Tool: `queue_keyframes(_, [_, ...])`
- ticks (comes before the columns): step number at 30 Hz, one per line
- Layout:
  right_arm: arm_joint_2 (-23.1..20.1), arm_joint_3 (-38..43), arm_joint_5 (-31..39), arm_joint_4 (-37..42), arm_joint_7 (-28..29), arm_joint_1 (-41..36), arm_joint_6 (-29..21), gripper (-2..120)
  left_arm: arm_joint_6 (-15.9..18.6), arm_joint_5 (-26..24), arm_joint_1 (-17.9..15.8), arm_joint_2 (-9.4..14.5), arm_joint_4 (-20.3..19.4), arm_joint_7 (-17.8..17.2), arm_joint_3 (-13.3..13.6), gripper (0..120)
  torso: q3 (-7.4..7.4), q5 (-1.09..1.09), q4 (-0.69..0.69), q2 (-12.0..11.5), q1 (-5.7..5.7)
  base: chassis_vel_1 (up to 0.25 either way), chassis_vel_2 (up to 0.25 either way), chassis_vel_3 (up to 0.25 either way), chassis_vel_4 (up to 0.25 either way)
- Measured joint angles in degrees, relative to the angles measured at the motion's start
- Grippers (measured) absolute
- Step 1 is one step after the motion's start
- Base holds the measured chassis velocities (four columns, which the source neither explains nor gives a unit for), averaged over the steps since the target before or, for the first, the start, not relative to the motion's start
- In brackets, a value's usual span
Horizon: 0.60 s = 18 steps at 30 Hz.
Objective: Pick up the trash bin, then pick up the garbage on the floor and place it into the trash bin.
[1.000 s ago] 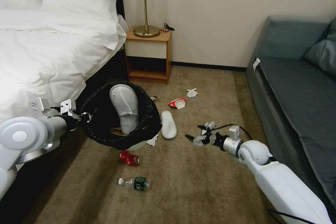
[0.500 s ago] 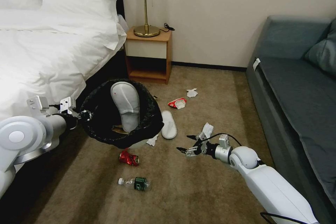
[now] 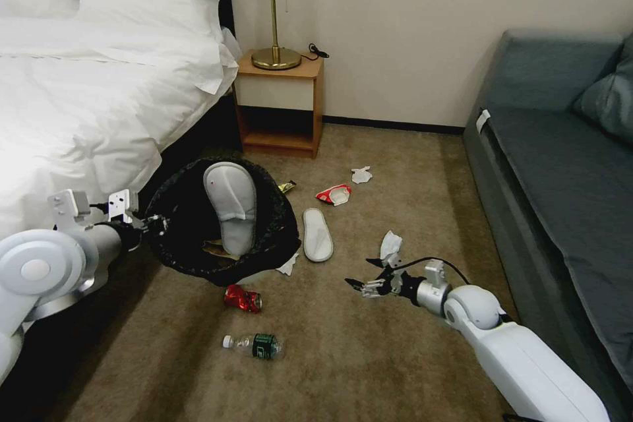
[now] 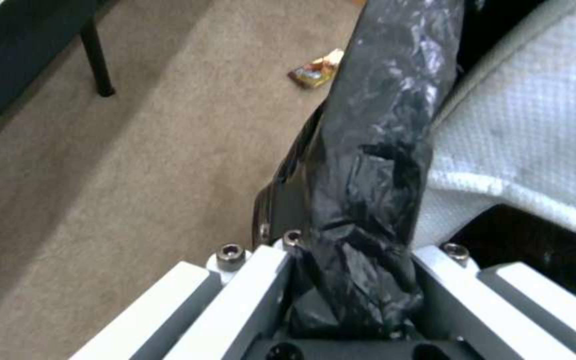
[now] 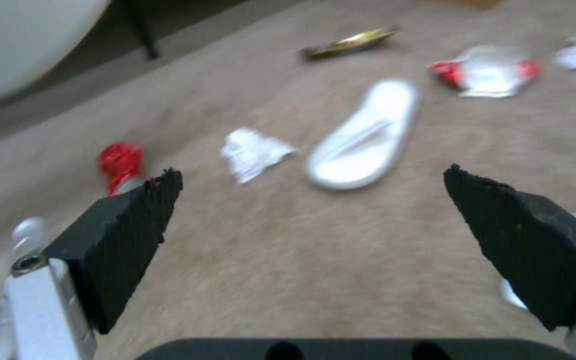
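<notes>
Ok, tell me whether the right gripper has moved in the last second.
Yes. The right gripper, open, has come nearer the robot, uncovering the tissue; the floor slipper stayed put.

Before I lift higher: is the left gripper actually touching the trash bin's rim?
Touching. The left wrist view shows the left gripper closed on the trash bin rim's black bag.

Ahead of your right gripper (image 3: 361, 287) lies open carpet (image 3: 369, 356), reaching to the slipper (image 3: 317, 235) on the floor. A tissue (image 3: 390, 245) lies just beside the gripper. The held bin (image 3: 221, 221) blocks the left, with a red can (image 3: 242, 299) and a bottle (image 3: 254, 345) near it. The sofa (image 3: 560, 171) walls off the right.
</notes>
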Motion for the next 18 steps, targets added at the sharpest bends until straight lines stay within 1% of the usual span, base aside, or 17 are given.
queue_keyframes(2, [0.8,3.7,-0.2,2.8,2.3,-2.9,-0.1,100,0.0,2.8,3.1,0.1,-1.0,1.6,-1.3,0,0.00,0.01,0.00,0.0,0.00,0.000,0.000,0.000,0.000])
queue_keyframes(3, [0.8,3.7,-0.2,2.8,2.3,-2.9,-0.1,100,0.0,2.8,3.1,0.1,-1.0,1.6,-1.3,0,0.00,0.01,0.00,0.0,0.00,0.000,0.000,0.000,0.000])
queue_keyframes(5, [2.1,7.4,-0.6,6.6,6.2,-6.3,-0.3,100,0.0,4.0,6.4,-0.3,-2.4,2.1,-2.6,0,0.00,-0.01,0.01,0.0,0.00,0.000,0.000,0.000,0.000])
queue_keyframes(6, [2.1,7.4,-0.6,6.6,6.2,-6.3,-0.3,100,0.0,4.0,6.4,-0.3,-2.4,2.1,-2.6,0,0.00,-0.01,0.01,0.0,0.00,0.000,0.000,0.000,0.000])
queue_keyframes(8, [4.8,10.5,-1.4,9.5,10.1,-9.0,-0.2,100,0.0,5.0,8.0,-0.8,-3.3,2.1,-3.2,0,0.00,-0.01,0.01,0.0,0.00,0.000,0.000,0.000,0.000])
queue_keyframes(9, [4.8,10.5,-1.4,9.5,10.1,-9.0,-0.2,100,0.0,5.0,8.0,-0.8,-3.3,2.1,-3.2,0,0.00,-0.01,0.01,0.0,0.00,0.000,0.000,0.000,0.000])
queue_keyframes(13, [7.4,12.7,-3.7,11.6,13.1,-11.1,0.8,100,0.0,5.9,8.9,-1.2,-3.9,2.1,-3.8,0,0.00,0.01,0.00,0.0,0.00,0.000,0.000,0.000,0.000])
queue_keyframes(18, [8.0,13.3,-4.4,12.3,14.0,-11.7,1.3,100,0.0,6.6,9.4,-1.3,-4.1,2.3,-4.0,0,0.00,0.00,0.00,0.0,0.00,0.000,0.000,0.000,0.000])
